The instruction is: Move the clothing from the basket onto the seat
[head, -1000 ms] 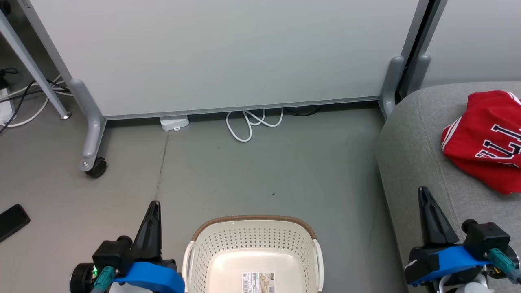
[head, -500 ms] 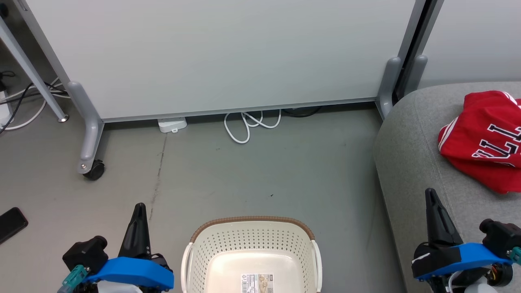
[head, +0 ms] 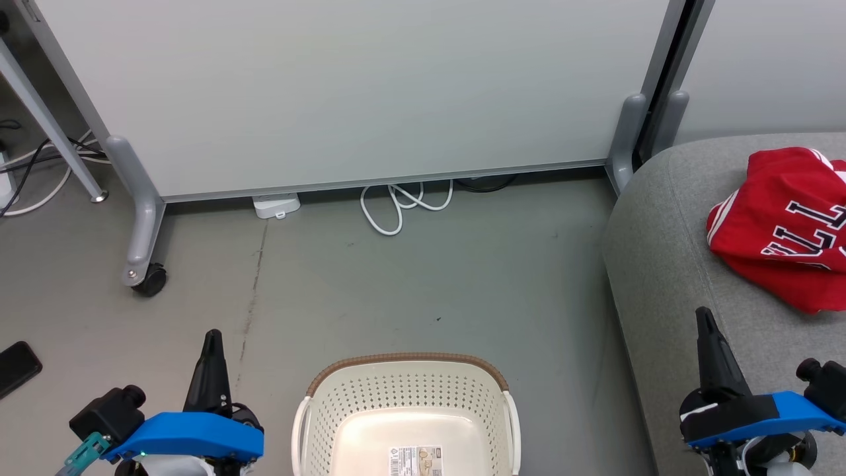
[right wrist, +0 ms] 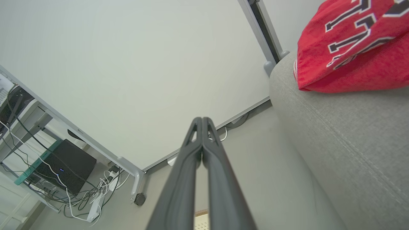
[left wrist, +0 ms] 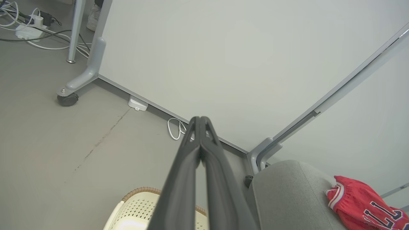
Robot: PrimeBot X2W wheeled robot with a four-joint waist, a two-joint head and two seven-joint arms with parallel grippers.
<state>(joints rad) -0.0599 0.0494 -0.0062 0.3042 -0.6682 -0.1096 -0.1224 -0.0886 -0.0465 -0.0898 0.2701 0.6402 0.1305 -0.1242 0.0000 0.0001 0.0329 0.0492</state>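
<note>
The cream basket (head: 406,396) with its brown rim stands on the floor at the bottom middle, with nothing in it but a label on its bottom. A red jersey with black-and-white letters (head: 783,228) lies on the grey seat (head: 667,264) at the right; it also shows in the left wrist view (left wrist: 364,207) and the right wrist view (right wrist: 351,48). My left gripper (head: 212,338) is shut, left of the basket, holding nothing. My right gripper (head: 704,317) is shut above the seat's front edge, apart from the jersey. Both wrist views show the fingers (left wrist: 198,143) pressed together, as are the right ones (right wrist: 199,140).
A grey partition panel on wheeled feet (head: 142,264) stands behind the floor area. A white cable (head: 396,205) and a small white box (head: 276,205) lie at its base. A black phone-like object (head: 16,367) lies on the floor at far left.
The camera has shifted slightly. The left gripper has moved leftward in the head view, the right one slightly rightward. Both stay shut.
</note>
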